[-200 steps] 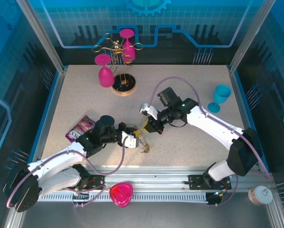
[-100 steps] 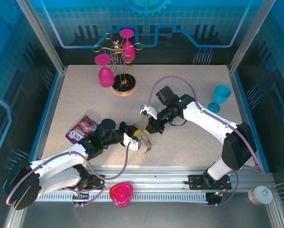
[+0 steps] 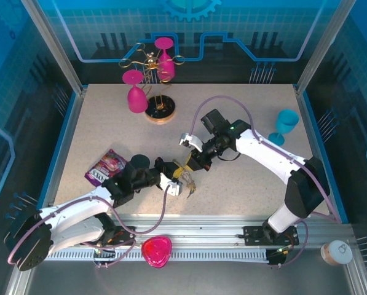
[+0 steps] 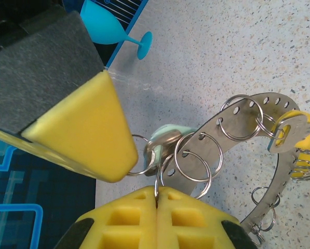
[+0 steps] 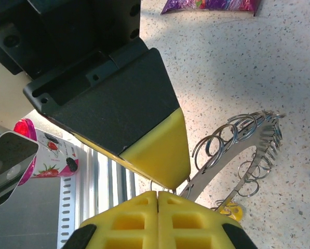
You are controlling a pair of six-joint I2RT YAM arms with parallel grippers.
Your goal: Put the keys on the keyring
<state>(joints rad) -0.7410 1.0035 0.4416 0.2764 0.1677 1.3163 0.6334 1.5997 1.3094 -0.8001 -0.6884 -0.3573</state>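
The keyring point(image 4: 248, 116) is a grey metal arc with holes and several split rings, held off the table between both grippers point(image 3: 187, 179). My left gripper point(image 4: 157, 194) is shut, its yellow pads pinching one split ring point(image 4: 162, 174). My right gripper point(image 5: 158, 196) is also shut, and a thin ring wire point(image 5: 153, 182) shows at its pad tips. In the left wrist view its yellow tip point(image 4: 92, 129) touches a ring beside a teal-headed key point(image 4: 167, 136). A yellow-headed key point(image 4: 300, 140) hangs on the arc's far end point(image 5: 230, 211). From above, the left gripper point(image 3: 176, 179) and right gripper point(image 3: 192, 165) nearly touch.
A round stand point(image 3: 160, 113) with pink glasses is at the back left. A teal goblet point(image 3: 286, 124) stands at the right. A purple packet point(image 3: 104, 165) lies left of the left arm. A pink heart-shaped thing point(image 3: 157, 251) sits on the front rail.
The left arm shifted slightly forward and right, and the right gripper stayed almost where it was. The keyring still hangs at about the same height between them. Both grippers stay shut.
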